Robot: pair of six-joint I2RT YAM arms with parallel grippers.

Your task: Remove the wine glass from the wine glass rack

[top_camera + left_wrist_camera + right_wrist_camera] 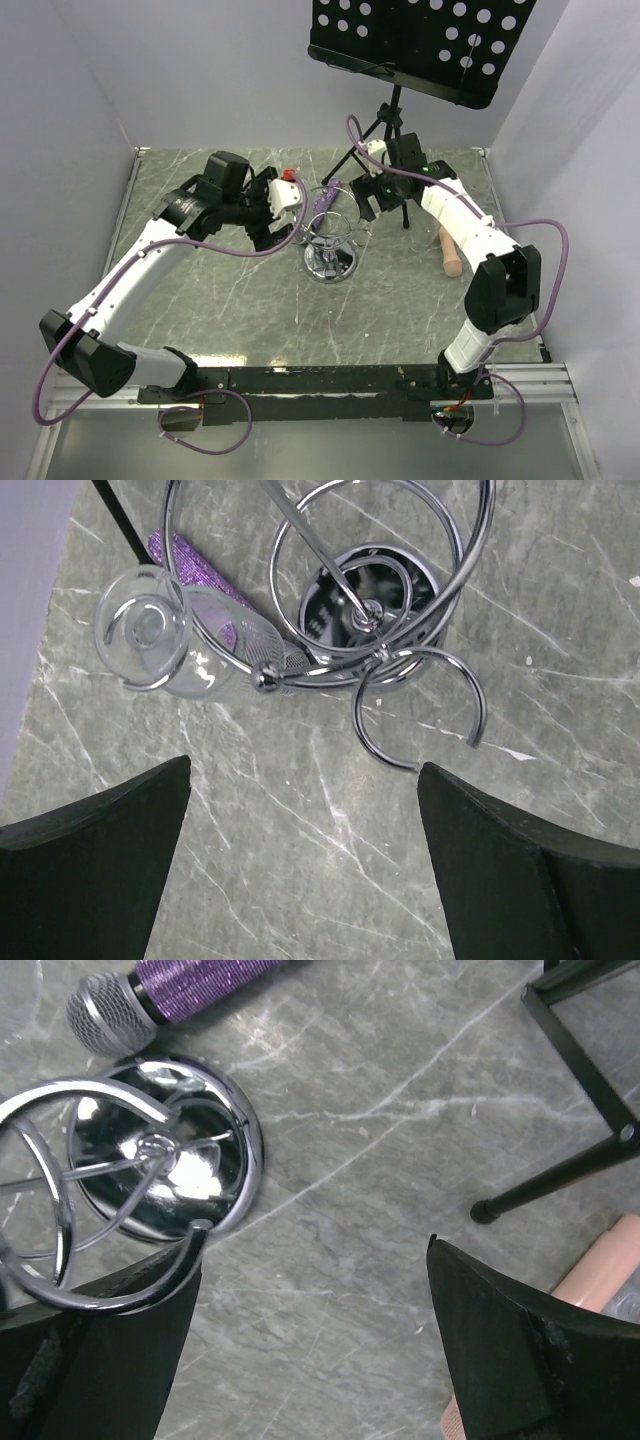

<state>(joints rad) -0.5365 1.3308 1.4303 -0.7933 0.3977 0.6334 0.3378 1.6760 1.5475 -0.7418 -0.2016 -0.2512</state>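
**Operator:** Closest to my left wrist lens are the two black fingers of the left gripper. They are spread wide, with only the grey marble table showing in the gap.

**Spotter:** And the wine glass?

**Operator:** Ahead of that pincer and off to its left finger's side. The wine glass sits in one of the wire loops of the wine glass rack, well clear of both fingertips. The rack's post and disc base are straight ahead of the gap, and one open loop ends just beyond the fingertips.

**Spotter:** The other arm?

**Operator:** The right gripper is also fully spread, pinching nothing. A chrome loop runs right along the tip of its left finger – touching or not, I cannot tell. The shiny base lies ahead and to that same side.

**Spotter:** Anything else near it?

**Operator:** A purple microphone is beyond the base, its mesh head just beside the disc. A foot of the black music stand is ahead of the right finger. A peach-coloured cylinder pokes out beside that finger – partly hidden.
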